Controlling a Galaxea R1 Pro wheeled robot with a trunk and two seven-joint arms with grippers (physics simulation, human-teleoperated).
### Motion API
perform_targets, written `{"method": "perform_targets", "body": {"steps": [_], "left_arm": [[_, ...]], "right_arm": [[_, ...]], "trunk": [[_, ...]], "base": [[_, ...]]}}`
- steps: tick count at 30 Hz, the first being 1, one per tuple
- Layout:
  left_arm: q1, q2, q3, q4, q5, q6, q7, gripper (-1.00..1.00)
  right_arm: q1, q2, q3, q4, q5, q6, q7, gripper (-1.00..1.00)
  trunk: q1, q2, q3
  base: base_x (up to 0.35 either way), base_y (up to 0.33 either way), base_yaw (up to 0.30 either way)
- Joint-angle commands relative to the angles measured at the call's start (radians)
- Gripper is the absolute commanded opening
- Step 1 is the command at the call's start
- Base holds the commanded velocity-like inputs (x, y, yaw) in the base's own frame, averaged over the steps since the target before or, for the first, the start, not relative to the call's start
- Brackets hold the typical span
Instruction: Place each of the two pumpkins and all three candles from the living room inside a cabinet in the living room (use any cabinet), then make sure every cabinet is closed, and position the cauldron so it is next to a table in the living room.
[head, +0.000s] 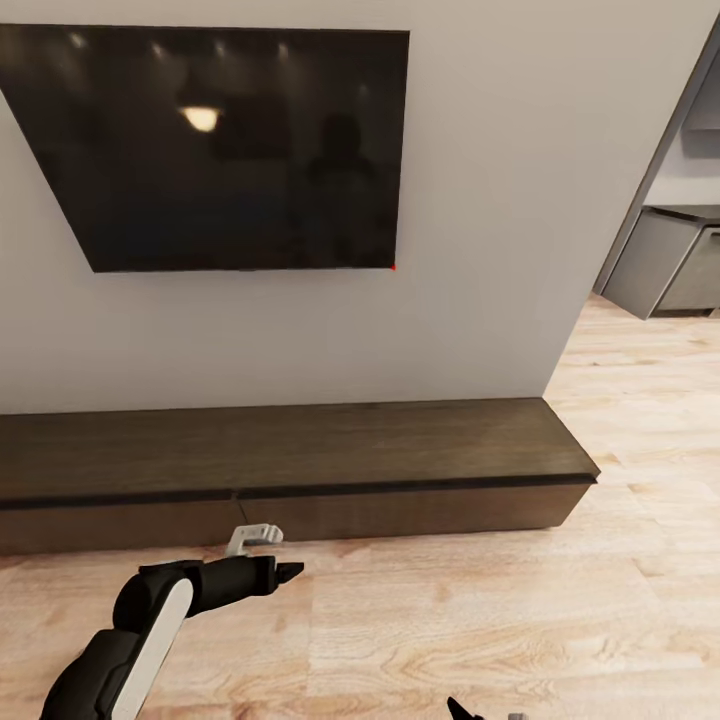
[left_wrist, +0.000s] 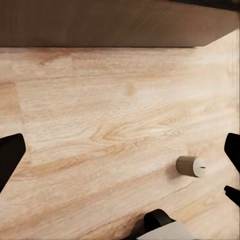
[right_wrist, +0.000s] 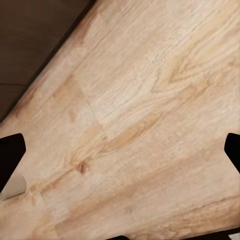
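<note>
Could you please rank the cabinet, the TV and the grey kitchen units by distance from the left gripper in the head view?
1. Cabinet: just beyond the left gripper, along the wall.
2. TV: on the wall above the cabinet.
3. Grey kitchen units: far right, past the wall's corner.

The head camera looked forward and down at the cabinet (head: 290, 470) and floor (head: 450, 620) from some way back. Both wrist cameras faced the same floor close up, cabinet at frame edge.

A dark wall TV (head: 215, 150) hangs on a pale grey wall (head: 500, 250). Light wood-plank floor (head: 500, 620) runs toward grey cupboards (head: 665, 262) through the opening at right.
</note>
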Motion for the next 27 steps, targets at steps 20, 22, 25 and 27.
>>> {"method": "perform_targets", "body": {"steps": [20, 22, 25, 27], "left_arm": [[-0.003, 0.005, 0.005, 0.0, 0.023, 0.003, -0.01, 1.0], [-0.003, 0.005, 0.005, 0.001, 0.036, 0.003, -0.01, 1.0], [-0.007, 0.01, 0.005, 0.001, 0.099, 0.003, -0.01, 1.0], [-0.012, 0.033, 0.006, 0.002, 0.162, 0.003, -0.01, 1.0]], "right_arm": [[0.0, 0.003, 0.0, 0.013, -0.001, -0.087, 0.002, 1.0], [0.0, 0.002, 0.0, 0.013, -0.004, -0.099, 0.002, 1.0], [0.0, 0.001, -0.002, 0.003, -0.023, -0.1, 0.011, 1.0], [0.0, 0.0, -0.006, -0.002, -0.088, -0.099, 0.038, 1.0]], "trunk": [[0.077, -0.141, -0.064], [0.084, -0.155, -0.07], [0.096, -0.176, -0.079], [0.104, -0.19, -0.086]], "base": [[0.0, 0.0, 0.0], [0.0, 0.0, 0.0], [0.0, 0.0, 0.0], [0.0, 0.0, 0.0]]}}
